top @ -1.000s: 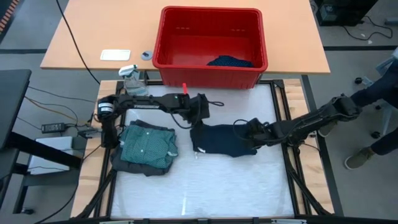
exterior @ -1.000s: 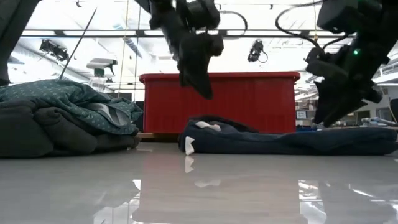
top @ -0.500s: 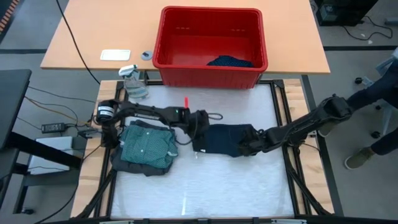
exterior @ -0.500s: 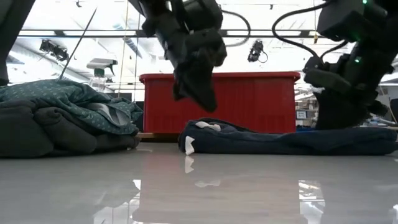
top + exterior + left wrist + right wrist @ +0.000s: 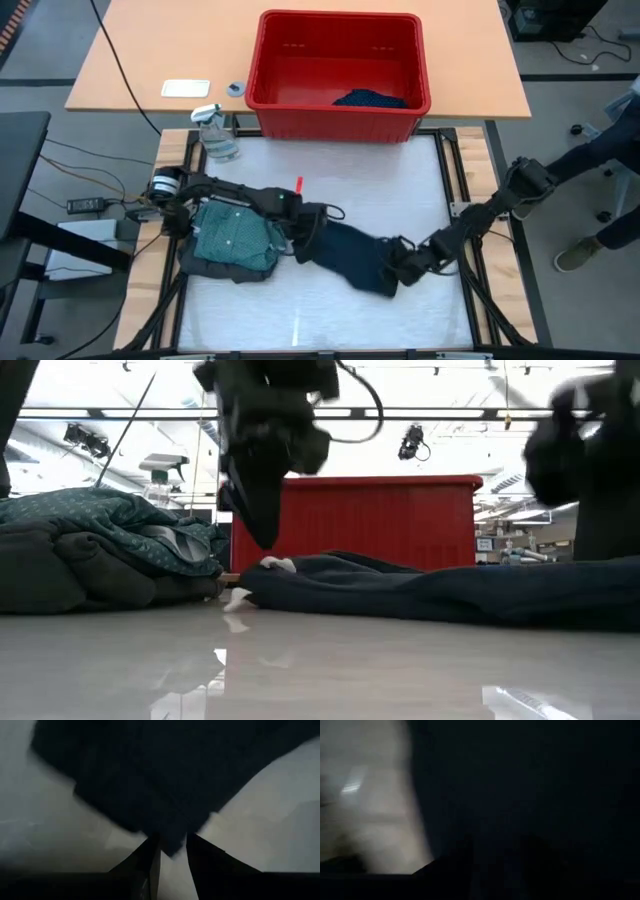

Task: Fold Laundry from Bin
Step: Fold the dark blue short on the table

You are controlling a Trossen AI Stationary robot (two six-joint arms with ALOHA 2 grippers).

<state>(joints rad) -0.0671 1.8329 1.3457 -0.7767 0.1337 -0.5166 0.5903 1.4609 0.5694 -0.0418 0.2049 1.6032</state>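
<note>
both arms just dragged the navy piece (image 5: 352,256) nearer, off toward the pile (image 5: 234,238). the left gripper (image 5: 172,851) pinches its edge, fingers a little apart. the right gripper is part open at the other end, so the fold looks nearly done.

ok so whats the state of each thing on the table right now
navy garment: lying flat on the table, a gripper at each end
left gripper: at the garment's left end, fingers astride its edge
right gripper: at its right end
teal shirt: folded, on a folded dark grey piece
bin: upright, one dark garment inside
</note>
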